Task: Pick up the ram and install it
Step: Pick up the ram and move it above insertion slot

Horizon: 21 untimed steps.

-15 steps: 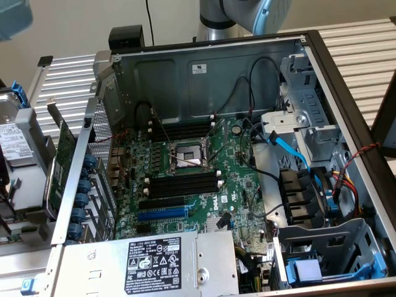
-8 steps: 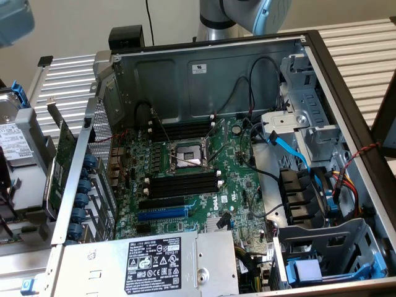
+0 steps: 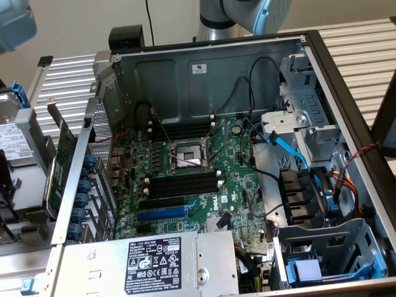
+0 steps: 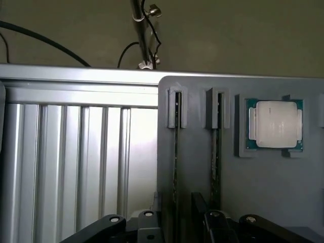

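Slightly open claw (image 4: 179, 230) near ram (image 4: 176, 152) on edge in gray tray (image 4: 263, 192)

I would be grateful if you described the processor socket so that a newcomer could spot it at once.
Start at the open computer case and look down at the green motherboard on its floor. Near the board's middle, two banks of long black memory slots flank the processor socket. It alone is square, with a silvery metal frame.
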Each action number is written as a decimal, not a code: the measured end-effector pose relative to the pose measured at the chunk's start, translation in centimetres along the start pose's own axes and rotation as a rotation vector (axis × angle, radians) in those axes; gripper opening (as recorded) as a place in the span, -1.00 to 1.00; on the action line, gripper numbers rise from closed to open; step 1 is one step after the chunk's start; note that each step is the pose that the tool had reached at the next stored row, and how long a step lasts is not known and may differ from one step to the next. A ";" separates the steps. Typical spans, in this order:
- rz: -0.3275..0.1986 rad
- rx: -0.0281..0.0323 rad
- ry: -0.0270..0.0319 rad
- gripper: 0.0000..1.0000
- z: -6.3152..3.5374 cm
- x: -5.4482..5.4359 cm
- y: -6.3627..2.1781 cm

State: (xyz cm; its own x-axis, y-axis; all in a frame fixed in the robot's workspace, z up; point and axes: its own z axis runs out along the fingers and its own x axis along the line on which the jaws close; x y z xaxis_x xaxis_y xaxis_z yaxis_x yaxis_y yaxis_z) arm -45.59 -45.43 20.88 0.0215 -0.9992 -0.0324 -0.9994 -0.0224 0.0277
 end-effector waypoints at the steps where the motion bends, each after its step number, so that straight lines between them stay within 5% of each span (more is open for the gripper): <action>1: 0.001 -0.0003 -0.0001 -0.27 0.08 0.0 0.00; 7: 0.007 -0.0045 -0.0002 -0.27 0.42 0.0 -0.01; 12: 0.011 -0.0070 -0.0008 -0.69 0.50 0.1 -0.02; 16: 0.015 -0.0093 -0.0009 -0.76 0.47 0.1 -0.01; 21: 0.018 -0.0139 -0.0009 -0.76 -1.20 0.1 0.04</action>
State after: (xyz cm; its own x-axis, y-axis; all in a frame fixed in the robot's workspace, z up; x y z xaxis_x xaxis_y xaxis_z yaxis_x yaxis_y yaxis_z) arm -45.59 -45.56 22.08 0.0038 -0.9995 -0.0327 -0.9991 -0.0052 0.0422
